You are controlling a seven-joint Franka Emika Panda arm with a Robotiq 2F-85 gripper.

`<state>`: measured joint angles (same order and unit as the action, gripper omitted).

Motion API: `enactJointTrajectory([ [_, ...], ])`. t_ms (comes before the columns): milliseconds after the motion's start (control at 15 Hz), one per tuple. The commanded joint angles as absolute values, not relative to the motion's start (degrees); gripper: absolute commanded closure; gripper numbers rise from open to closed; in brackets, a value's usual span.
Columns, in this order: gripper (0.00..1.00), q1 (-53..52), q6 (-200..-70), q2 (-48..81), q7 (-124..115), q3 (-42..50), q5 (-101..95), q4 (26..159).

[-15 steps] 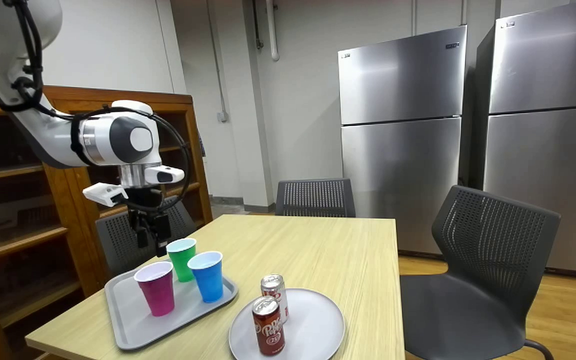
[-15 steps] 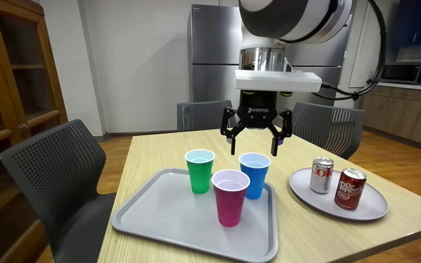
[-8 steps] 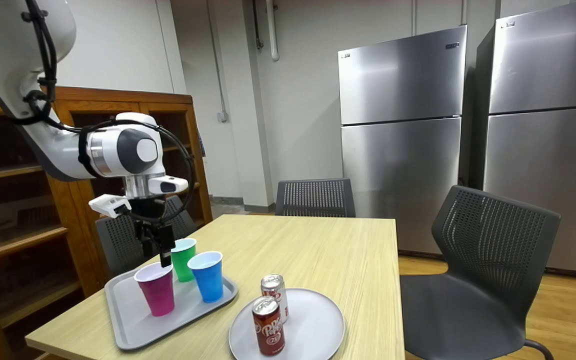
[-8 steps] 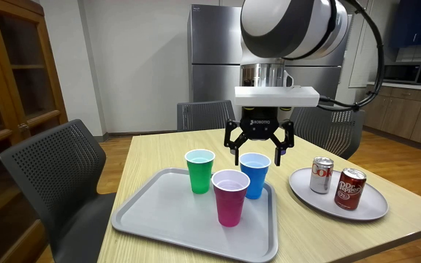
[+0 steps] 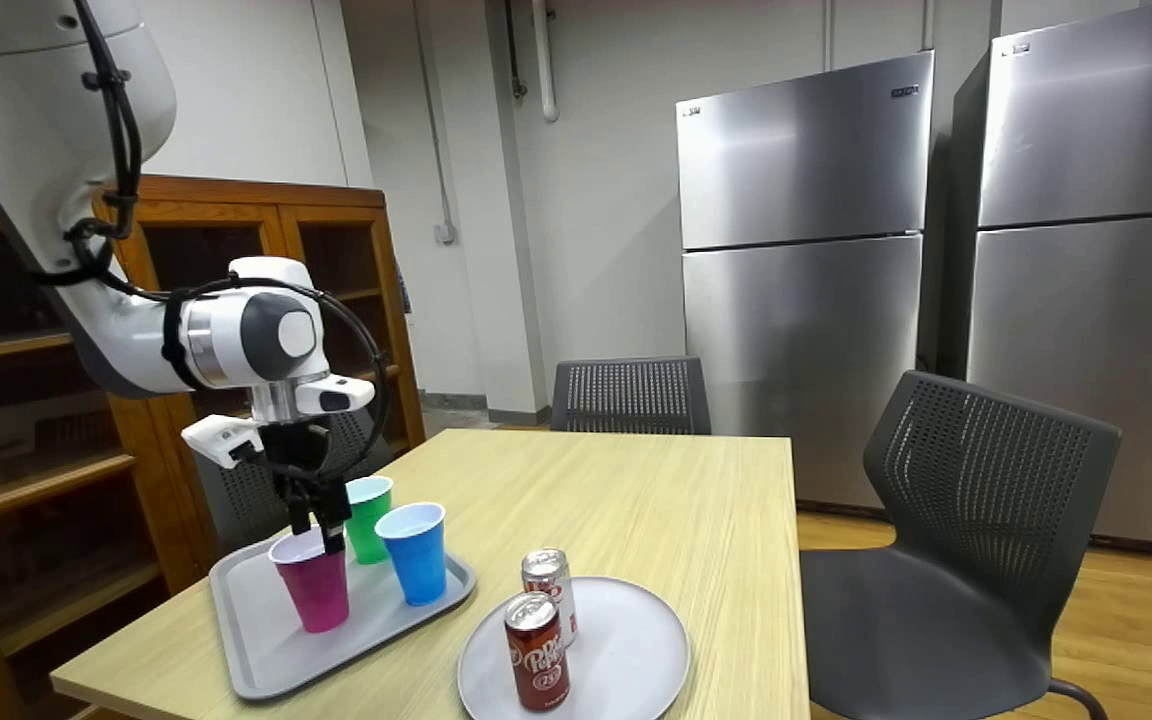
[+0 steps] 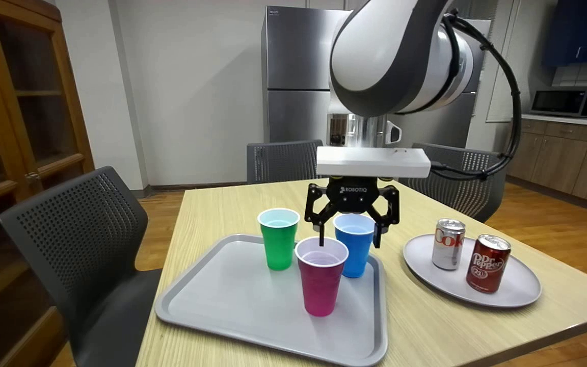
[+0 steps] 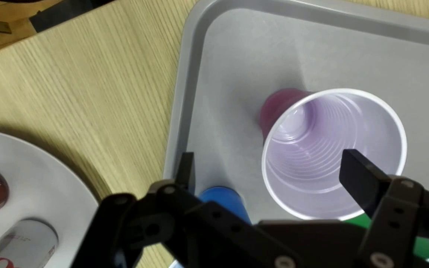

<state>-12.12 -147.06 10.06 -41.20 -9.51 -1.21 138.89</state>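
My gripper points down with its jaws wide apart and nothing held. It hangs low over the grey tray, nearest to the magenta cup. In the wrist view one finger overlaps that cup's pale mouth; whether it touches or dips inside, I cannot tell. The opposite finger appears over the tray beside the blue cup. Partly behind the gripper in an exterior view is the blue cup. A green cup stands upright further back, mostly hidden by the gripper in the wrist view.
A round grey plate on the table holds a Diet Coke can and a Dr Pepper can. Dark chairs surround the table. A wooden cabinet stands behind the arm in an exterior view.
My gripper has come down from above the cups to the level of the magenta cup's rim, its jaws staying wide. Cups, tray, plate and cans have not moved.
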Motion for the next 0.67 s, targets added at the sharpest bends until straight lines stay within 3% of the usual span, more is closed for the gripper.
enactJointTrajectory([
  [0,0.0,-14.2,-149.2,12.0,-44.6,-7.7,-3.7,138.2],
  [600,0.0,-15.7,-152.4,14.9,-43.2,-6.5,-2.5,138.0],
])
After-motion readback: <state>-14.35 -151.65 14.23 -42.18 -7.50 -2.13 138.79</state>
